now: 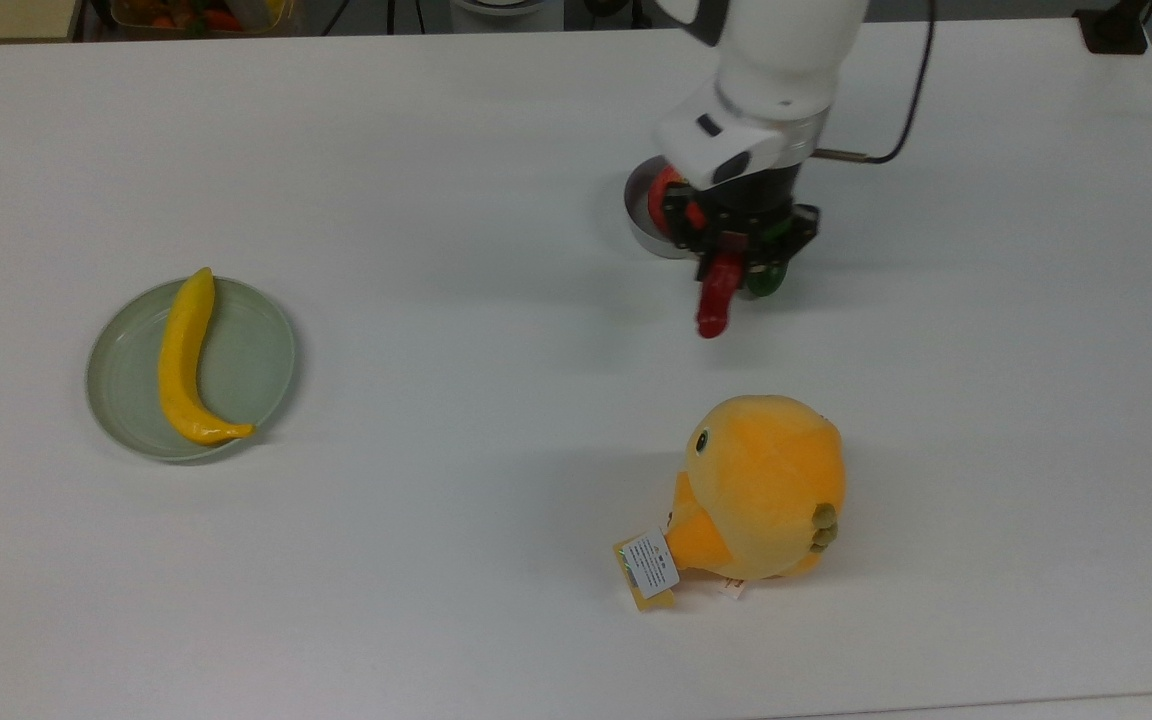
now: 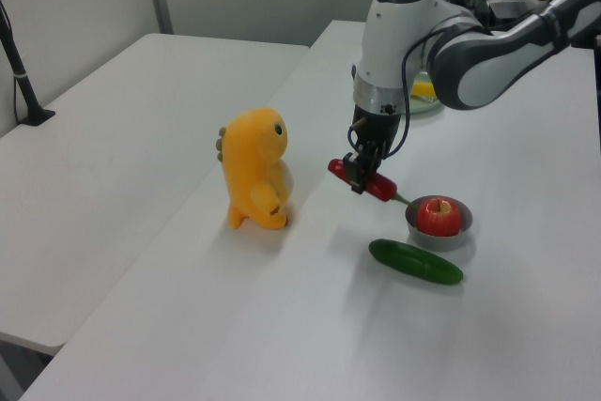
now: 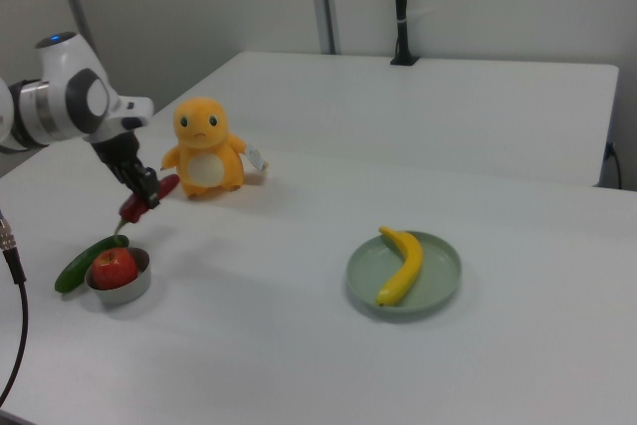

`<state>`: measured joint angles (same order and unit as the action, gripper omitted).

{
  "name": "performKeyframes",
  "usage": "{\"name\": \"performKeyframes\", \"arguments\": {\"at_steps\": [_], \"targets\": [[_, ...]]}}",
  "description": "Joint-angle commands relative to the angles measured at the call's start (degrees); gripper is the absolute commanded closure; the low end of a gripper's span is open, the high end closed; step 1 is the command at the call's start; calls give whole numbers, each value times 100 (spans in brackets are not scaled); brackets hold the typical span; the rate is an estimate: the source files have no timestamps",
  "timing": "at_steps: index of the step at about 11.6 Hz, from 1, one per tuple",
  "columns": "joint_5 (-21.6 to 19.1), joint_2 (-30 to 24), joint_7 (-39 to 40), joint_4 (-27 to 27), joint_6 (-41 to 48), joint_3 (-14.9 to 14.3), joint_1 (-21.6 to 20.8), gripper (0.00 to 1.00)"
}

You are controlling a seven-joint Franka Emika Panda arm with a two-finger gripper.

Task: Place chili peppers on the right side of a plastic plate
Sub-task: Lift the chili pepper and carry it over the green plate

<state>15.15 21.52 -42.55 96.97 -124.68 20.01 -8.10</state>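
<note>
My gripper (image 1: 733, 250) (image 2: 360, 174) (image 3: 140, 190) is shut on the dark red chili pepper (image 1: 716, 298) (image 2: 368, 181) (image 3: 147, 197) and holds it in the air above the table, over the small grey bowl and cucumber. The pepper's free end points toward the top view's bottom. The pale grey-green plastic plate (image 1: 256, 360) (image 2: 406, 105) (image 3: 438, 268) lies far off at the top view's left, with a yellow banana (image 1: 183, 358) (image 3: 400, 264) on it.
A small grey bowl (image 2: 439, 237) (image 3: 119, 290) holds a red apple (image 2: 438, 217) (image 3: 113, 268). A dark green cucumber (image 2: 415, 261) (image 3: 90, 262) lies beside it. An orange plush toy (image 1: 761, 487) (image 2: 255, 180) (image 3: 205, 147) stands nearer the top view's bottom edge.
</note>
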Motion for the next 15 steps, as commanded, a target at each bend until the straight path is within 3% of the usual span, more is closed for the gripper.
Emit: {"name": "performKeyframes", "arguments": {"at_steps": [1,4,7,9,11,15], "targets": [[-38,-235,1123,76,576,-418,115,81],[-38,-253,2248,67,585,-1260,142,81],[-21,-227,3294,-20,497,-1920,474,81],[-29,-139,3919,-222,471,-2167,782,81],[-21,-95,4324,-284,86,-2229,1203,81],[-12,212,5054,-293,-662,-2677,1477,81]]}}
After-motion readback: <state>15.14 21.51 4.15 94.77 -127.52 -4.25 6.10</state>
